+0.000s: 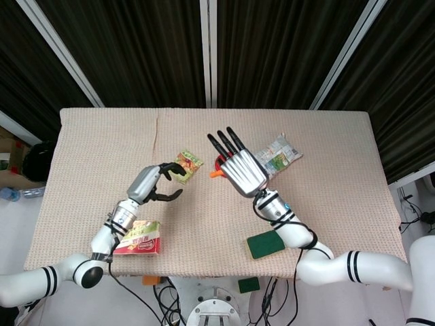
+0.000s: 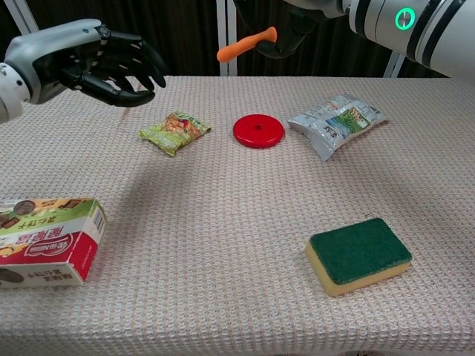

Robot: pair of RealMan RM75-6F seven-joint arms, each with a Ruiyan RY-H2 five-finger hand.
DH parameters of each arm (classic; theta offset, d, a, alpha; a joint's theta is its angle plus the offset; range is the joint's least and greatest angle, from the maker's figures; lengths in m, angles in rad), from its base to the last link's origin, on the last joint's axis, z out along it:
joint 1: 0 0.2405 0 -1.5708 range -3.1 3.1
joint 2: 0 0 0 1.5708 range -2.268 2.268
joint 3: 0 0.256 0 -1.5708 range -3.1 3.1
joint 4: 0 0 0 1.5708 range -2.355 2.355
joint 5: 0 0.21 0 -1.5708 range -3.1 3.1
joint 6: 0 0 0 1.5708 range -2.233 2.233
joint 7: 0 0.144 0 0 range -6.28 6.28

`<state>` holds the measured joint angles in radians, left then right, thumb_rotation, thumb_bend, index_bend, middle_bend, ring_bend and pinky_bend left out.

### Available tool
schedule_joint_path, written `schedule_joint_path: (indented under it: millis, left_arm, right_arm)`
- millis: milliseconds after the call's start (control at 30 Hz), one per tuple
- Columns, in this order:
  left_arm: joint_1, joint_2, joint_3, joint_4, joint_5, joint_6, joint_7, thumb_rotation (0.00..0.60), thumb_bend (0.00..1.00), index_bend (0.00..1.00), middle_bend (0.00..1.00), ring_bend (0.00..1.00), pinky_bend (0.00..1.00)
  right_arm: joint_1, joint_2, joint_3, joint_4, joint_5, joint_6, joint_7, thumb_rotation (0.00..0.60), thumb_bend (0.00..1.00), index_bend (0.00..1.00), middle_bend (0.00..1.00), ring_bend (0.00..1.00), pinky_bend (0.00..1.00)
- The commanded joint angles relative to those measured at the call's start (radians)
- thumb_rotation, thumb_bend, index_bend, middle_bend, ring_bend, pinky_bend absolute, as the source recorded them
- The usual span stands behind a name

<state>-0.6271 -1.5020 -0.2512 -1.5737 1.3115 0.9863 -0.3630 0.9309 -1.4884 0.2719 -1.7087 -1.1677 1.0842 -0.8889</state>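
Above table (image 2: 223,222), right hand (image 1: 241,171) pinches carrot (image 2: 245,44).

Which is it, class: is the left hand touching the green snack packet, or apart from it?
Apart. In the chest view the left hand hangs above the table, with bare cloth between it and the green snack packet.

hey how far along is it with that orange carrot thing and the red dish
Already done: the right hand has the orange carrot-shaped piece lifted off the table. In hand: it holds the piece above the red dish. Left: the dish is bare. The left hand hovers empty near the green snack packet.
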Motion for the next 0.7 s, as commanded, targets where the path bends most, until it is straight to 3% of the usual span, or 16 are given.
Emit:
schedule_joint_path:
  millis: [33,300,700]
  left_arm:
    - [-0.007,-0.011,-0.001,0.000,-0.016,-0.011,-0.013,0.600,0.29,0.38,0.39,0.35,0.44]
    - [-0.036,-0.035,-0.018,0.009,-0.112,-0.102,-0.072,0.600,0.29,0.41,0.40,0.35,0.44]
    - [-0.065,-0.077,-0.059,-0.010,-0.213,-0.128,-0.056,0.600,0.29,0.45,0.42,0.39,0.44]
  right_arm:
    - [0.014,0.016,-0.007,-0.016,0.024,-0.012,-0.033,0.600,0.36,0.61,0.00,0.00,0.00]
    - [0.037,0.015,-0.024,-0.018,0.061,-0.024,-0.067,0.600,0.36,0.61,0.00,0.00,0.00]
    - [0.074,-0.025,-0.039,0.020,0.089,-0.035,-0.077,0.600,0.36,0.61,0.00,0.00,0.00]
